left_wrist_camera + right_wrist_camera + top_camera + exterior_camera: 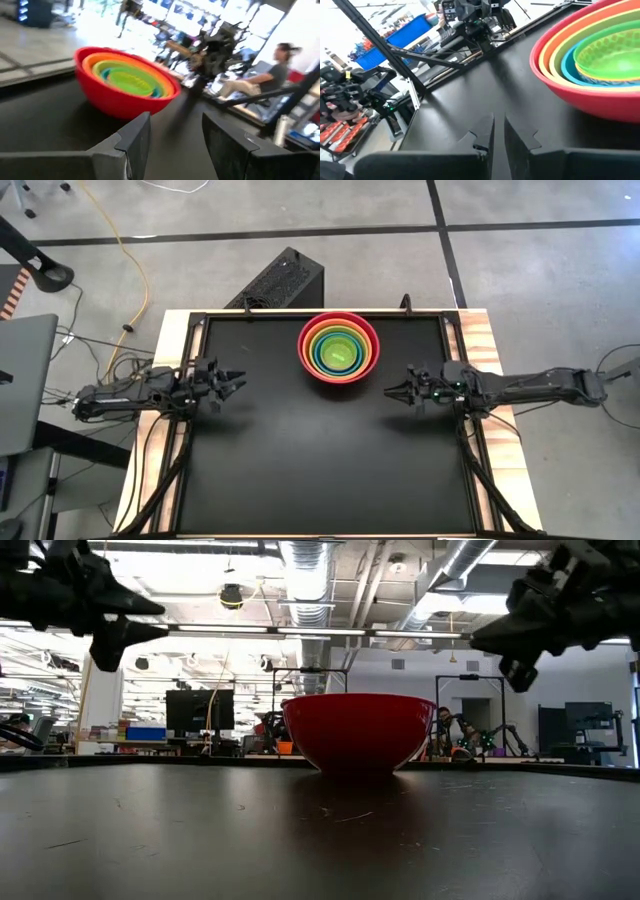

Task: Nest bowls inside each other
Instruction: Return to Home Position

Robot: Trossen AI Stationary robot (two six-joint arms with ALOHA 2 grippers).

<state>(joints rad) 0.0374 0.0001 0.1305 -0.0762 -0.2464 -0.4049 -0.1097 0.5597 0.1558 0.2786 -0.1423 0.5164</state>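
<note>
The bowls (338,347) stand nested in one stack at the table's far middle. The large red one (358,730) is outermost and rests on the black tabletop. Orange, lime-green, blue and a bright green one (612,55) sit inside it. My left gripper (240,383) hovers level over the table's left side, pointing toward the middle. Its fingers stand open with nothing between them (175,135). My right gripper (390,392) hovers level over the right side, pointing toward the middle. Only a thin slit shows between its fingers (499,131), and nothing is in it. Both are well apart from the stack.
The black tabletop (320,470) lies bare between and in front of the grippers. A black box (280,280) stands on the floor beyond the far edge. A seated person (260,75) and other equipment show in the room behind.
</note>
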